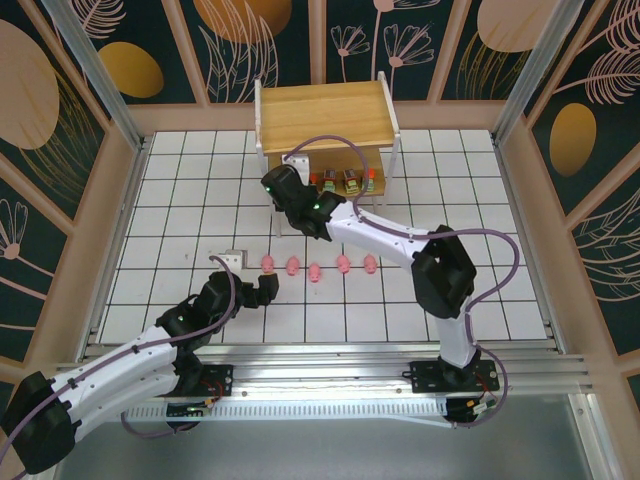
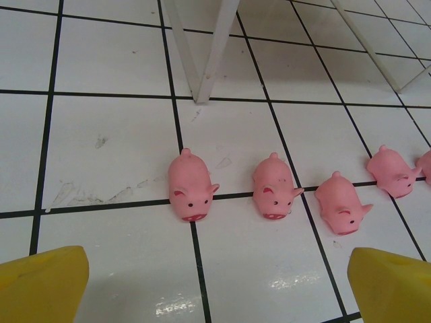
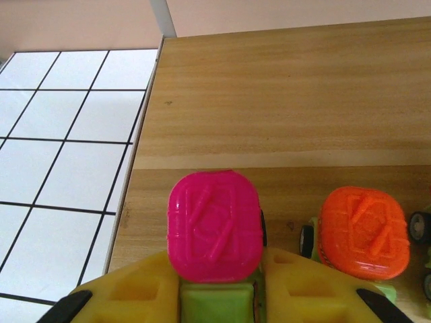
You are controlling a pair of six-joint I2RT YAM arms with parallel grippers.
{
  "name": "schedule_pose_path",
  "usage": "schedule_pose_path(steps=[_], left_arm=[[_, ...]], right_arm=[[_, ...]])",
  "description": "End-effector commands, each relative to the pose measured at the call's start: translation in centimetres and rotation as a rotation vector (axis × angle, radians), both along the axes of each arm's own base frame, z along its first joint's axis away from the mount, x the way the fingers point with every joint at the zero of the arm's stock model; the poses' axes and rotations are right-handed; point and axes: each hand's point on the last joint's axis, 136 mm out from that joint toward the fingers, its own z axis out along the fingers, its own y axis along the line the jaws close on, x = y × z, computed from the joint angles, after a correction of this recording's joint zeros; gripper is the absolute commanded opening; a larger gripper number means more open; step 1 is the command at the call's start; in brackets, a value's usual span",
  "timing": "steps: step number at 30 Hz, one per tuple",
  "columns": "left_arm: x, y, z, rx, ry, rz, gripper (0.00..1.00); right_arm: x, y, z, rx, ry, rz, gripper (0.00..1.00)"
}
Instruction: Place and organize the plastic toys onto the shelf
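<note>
The right gripper [image 3: 217, 296] is clenched on the magenta-topped toy [image 3: 214, 225], holding it at the lower board [image 3: 151, 222] of the shelf [image 1: 320, 115], just left of the orange-topped toy [image 3: 363, 232]. It looks meant to extend that row at its open end, though I cannot tell whether the toy has touched down. The left gripper [image 2: 215, 296] hangs low over the tiled table [image 2: 101, 60] with its jaws spread wide and nothing between them. It faces the pink pigs [image 2: 188, 187], which stand in a line, and seems ready for the nearest one.
</note>
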Motion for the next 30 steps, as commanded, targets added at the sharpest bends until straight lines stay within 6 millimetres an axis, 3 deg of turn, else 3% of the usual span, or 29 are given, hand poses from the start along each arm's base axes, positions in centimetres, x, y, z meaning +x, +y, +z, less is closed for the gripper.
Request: schedule_pose_path(steps=[1,20,24,30], left_arm=[[0.1,0.0,0.3,-0.004,-0.019,-0.003,0.98],[0.1,0.0,0.3,-0.007,-0.02,-0.004,0.98],[0.1,0.1,0.3,-0.007,-0.021,-0.003,0.98],[0.1,0.1,0.3,-0.007,-0.02,-0.002,0.98]], right_arm=[[1.0,0.4,0.7,0.014,-0.021,-0.006,0.23],[1.3,0.2,-1.4,-0.035,0.009,-0.005,0.3],[1.2,0.2,-1.4,-0.039,0.007,-0.001,0.36],[1.2,0.2,-1.1,-0.041,0.002,0.0,0.36]])
